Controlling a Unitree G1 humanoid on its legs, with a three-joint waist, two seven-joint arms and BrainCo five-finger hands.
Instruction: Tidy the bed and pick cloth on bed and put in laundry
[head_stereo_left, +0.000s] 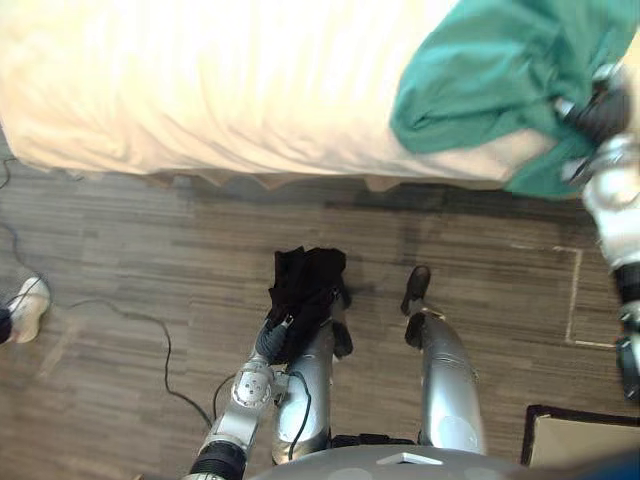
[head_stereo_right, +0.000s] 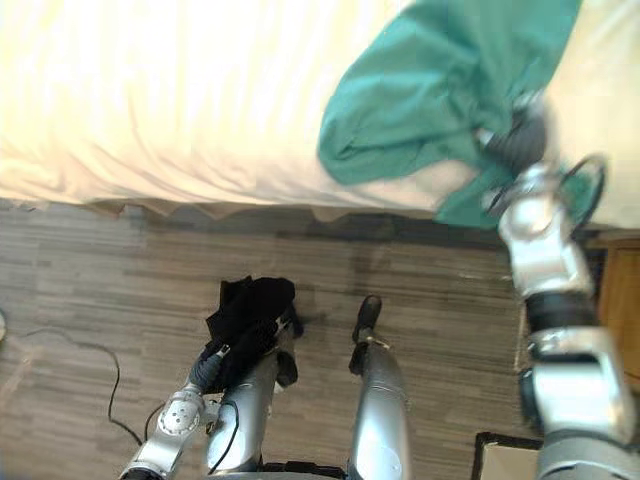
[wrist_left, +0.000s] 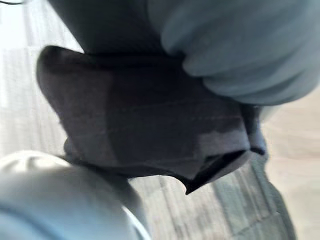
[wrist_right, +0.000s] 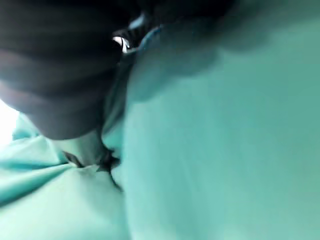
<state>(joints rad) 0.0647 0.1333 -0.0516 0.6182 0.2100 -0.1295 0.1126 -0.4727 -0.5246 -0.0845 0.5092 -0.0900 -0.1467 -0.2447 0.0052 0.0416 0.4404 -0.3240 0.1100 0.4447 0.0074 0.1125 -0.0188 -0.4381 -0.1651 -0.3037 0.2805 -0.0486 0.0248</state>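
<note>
Your left hand (head_stereo_left: 272, 342), well above the floor, is clamped on a black cloth (head_stereo_left: 308, 285): one piece collected, not yet delivered.
Your right hand (head_stereo_right: 517, 138) is gripping the teal cloth (head_stereo_left: 490, 70) at the edge of the bed (head_stereo_left: 200, 90). By my reading, both cloths are still owed to the laundry.

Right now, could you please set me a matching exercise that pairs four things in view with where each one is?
Things:
1. green cloth
2. black cloth
3. white shoe
4. bed

Places:
A. on the wooden floor, at the robot's far left
B. cream-covered, across the far side of the view
C. at the left hand, well above the floor
D. on the bed's near edge, at the right hand

Pairs: 1-D, 2-C, 3-A, 4-B.
</note>
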